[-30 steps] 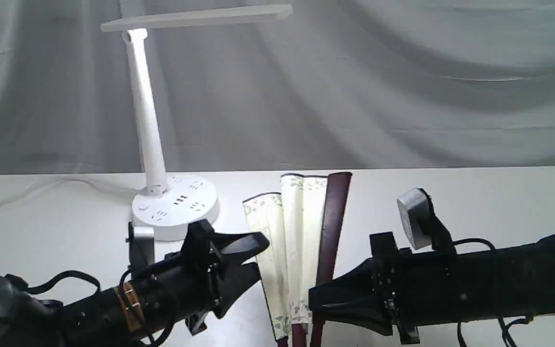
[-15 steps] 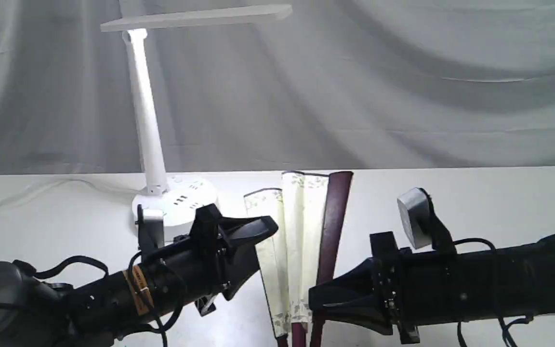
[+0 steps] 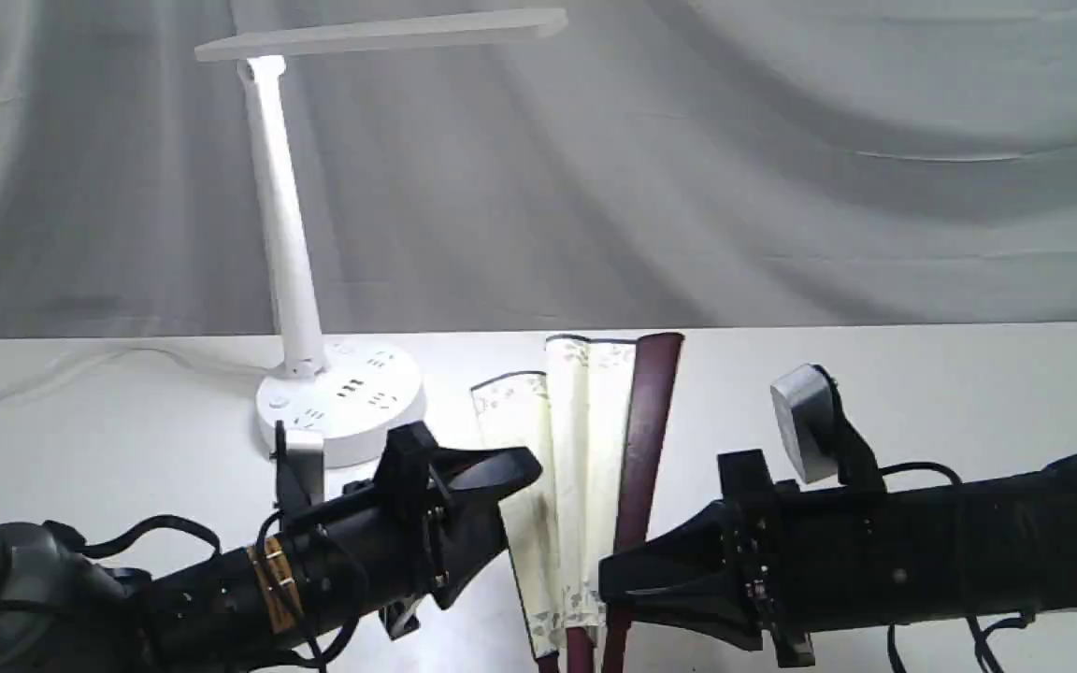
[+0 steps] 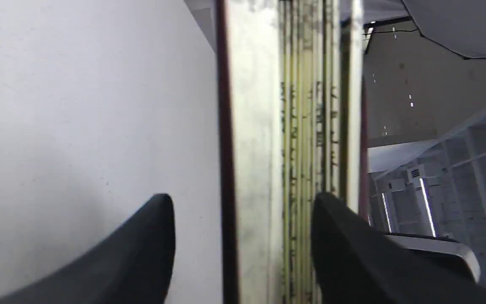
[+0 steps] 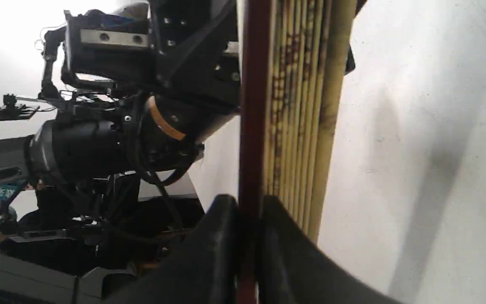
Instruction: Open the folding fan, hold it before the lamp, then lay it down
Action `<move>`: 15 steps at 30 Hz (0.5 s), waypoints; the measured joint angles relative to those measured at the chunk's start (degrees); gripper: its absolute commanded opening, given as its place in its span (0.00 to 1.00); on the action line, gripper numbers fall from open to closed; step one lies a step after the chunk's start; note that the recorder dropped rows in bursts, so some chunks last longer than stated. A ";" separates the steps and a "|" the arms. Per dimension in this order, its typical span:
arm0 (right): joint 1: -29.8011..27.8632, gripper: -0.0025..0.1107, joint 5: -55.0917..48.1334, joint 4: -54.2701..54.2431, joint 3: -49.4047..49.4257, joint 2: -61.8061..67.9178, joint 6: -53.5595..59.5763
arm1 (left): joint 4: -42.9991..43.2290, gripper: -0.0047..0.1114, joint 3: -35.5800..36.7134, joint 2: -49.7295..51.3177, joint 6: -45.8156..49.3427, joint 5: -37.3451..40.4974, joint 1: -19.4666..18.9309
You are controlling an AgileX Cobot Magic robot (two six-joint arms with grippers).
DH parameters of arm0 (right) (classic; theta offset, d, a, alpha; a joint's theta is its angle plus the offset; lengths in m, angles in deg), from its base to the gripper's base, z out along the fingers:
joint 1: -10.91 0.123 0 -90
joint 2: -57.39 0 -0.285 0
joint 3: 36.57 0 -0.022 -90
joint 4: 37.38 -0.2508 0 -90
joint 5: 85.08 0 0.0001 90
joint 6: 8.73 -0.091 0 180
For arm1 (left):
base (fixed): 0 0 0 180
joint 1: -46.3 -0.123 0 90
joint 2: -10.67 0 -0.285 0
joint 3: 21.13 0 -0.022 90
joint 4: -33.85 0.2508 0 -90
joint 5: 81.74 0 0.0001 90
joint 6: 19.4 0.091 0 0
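Flanking one fan (image 3: pixel 576 439), two hands (image 3: pixel 515 500) (image 3: pixel 606 584); one lamp (image 3: pixel 286 234)

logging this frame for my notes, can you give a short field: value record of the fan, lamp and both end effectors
folding fan: partly spread, few cream pleats showing
right end effector: shut on the maroon guard
left end effector: open, fingers astride the pleats, not clamped
lamp: upright on the table, left of the fan in exterior view
task stage: fan not yet held before the lamp
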 measured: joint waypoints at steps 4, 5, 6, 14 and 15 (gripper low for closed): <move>0.00 0.02 0.00 0.00 0.00 0.00 0.00 | 0.00 0.42 0.00 0.63 -0.13 0.00 0.00; 0.00 0.02 0.00 0.00 0.00 0.00 0.00 | -0.15 0.41 0.00 0.63 -0.13 0.00 0.00; 0.00 0.02 0.00 0.00 0.00 0.00 0.00 | -0.37 0.41 0.00 0.63 -0.13 0.00 0.00; 0.00 0.02 0.00 0.00 0.00 0.00 0.00 | -0.94 0.39 0.00 0.85 -0.40 0.00 0.34; 0.00 0.02 0.00 0.00 0.00 0.00 0.00 | -0.94 0.35 0.00 0.85 -0.40 0.00 0.34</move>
